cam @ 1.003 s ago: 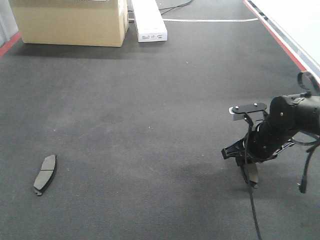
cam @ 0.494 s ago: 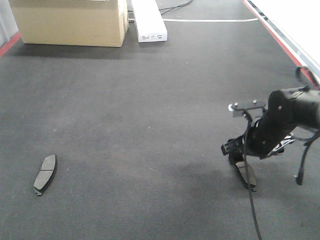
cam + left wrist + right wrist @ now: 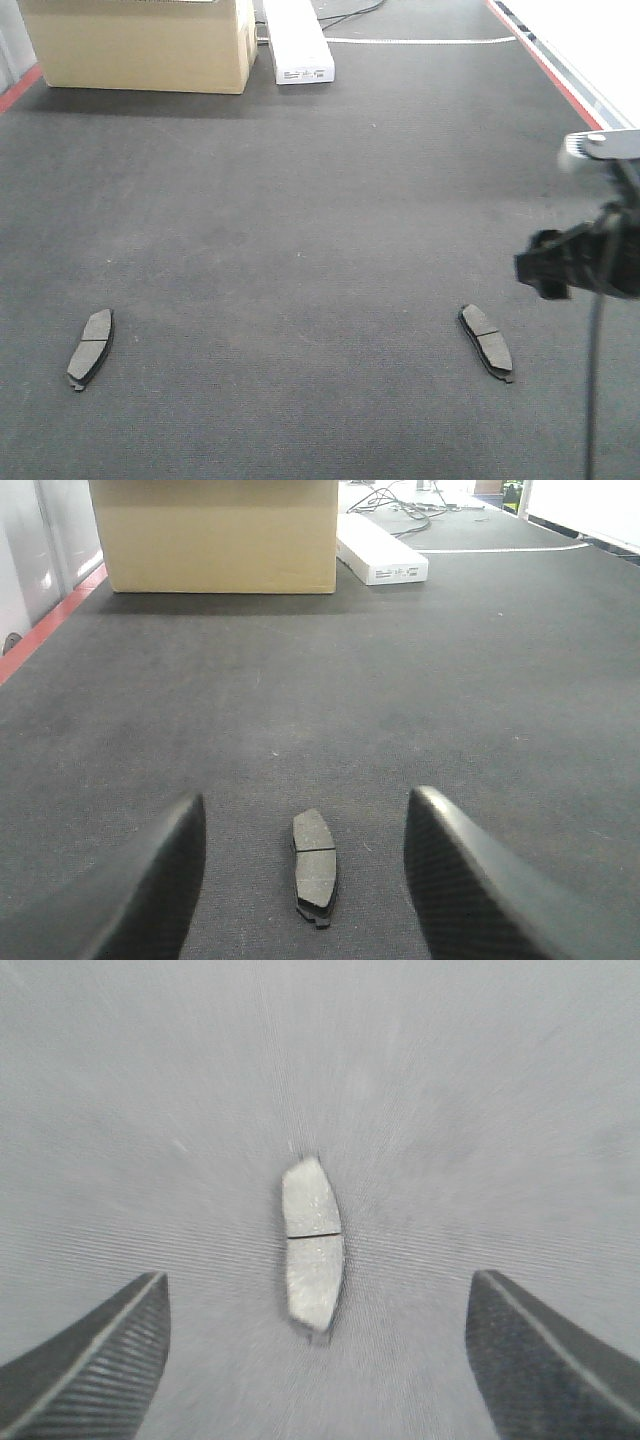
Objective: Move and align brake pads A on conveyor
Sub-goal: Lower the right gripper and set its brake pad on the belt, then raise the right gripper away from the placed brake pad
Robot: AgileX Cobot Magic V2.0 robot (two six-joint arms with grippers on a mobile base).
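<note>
A red strip (image 3: 18,90) edges the conveyor (image 3: 300,200) at the far left, and a cardboard box (image 3: 140,45) stands at the far left end of the belt. Just right of it lies a long white box (image 3: 297,40).

The left brake pad (image 3: 91,348) lies flat on the near left part of the belt, its long axis running near to far and its far end leaning slightly right. In the left wrist view this pad (image 3: 315,865) sits on the belt between the two spread fingers of the left gripper (image 3: 305,802), which is released and touches nothing.

Well to the right, the right brake pad (image 3: 486,342) also lies flat on the near part of the belt, angled so that its far end points left. Its cross groove shows at mid-length. The right wrist view looks down on this pad (image 3: 312,1245), framed by the right gripper (image 3: 317,1282), whose fingers (image 3: 90,1360) are wide apart and clear of it. From the front, the right arm (image 3: 575,262) hangs blurred above the belt, right of the pad. Another red strip (image 3: 560,75) runs along the far right edge.
</note>
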